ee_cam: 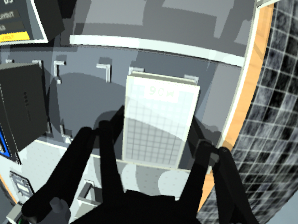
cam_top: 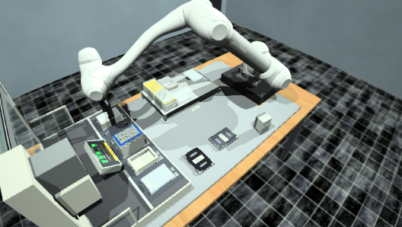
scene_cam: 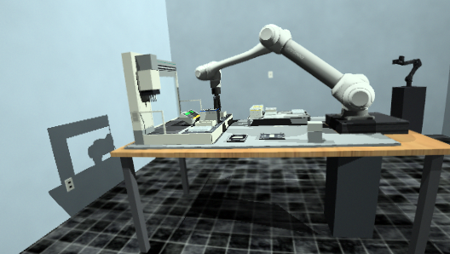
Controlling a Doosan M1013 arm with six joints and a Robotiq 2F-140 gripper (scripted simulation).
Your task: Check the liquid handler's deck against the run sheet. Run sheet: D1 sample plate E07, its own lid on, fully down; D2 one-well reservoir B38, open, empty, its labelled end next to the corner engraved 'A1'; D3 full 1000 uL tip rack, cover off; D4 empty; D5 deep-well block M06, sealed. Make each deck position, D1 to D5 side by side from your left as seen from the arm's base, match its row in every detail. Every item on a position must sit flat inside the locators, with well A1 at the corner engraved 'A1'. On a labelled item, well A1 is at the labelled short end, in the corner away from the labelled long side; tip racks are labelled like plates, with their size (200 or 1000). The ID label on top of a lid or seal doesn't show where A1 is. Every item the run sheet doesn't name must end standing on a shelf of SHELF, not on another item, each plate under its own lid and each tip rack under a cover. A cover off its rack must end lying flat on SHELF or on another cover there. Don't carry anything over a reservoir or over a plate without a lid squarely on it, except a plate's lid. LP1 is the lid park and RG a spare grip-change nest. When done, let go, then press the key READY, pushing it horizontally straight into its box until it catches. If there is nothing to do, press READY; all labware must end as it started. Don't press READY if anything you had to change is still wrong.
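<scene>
My gripper (cam_top: 111, 121) (scene_cam: 218, 112) (ee_cam: 156, 118) is open at the far end of the deck row. Its fingers stand either side of a white deep-well block (cam_top: 101, 119) (ee_cam: 161, 116) with a gridded seal on top, which sits in the locators there. Along the row towards the front stand an empty position, a blue-edged tip rack (cam_top: 129, 136) without a cover, an open cream reservoir (cam_top: 142, 159) and a plate (cam_top: 157, 178) under a pale lid. The labels are too small to read.
The shelf (cam_top: 202, 93) at the back holds a yellow-topped rack (cam_top: 157, 89) and other labware. Two black nests (cam_top: 198, 160) (cam_top: 223, 139) lie on the mat. A small grey key box (cam_top: 263, 123) stands to the right. A panel with green buttons (cam_top: 102, 156) sits beside the deck, and the handler's tower (scene_cam: 147, 81) beyond it.
</scene>
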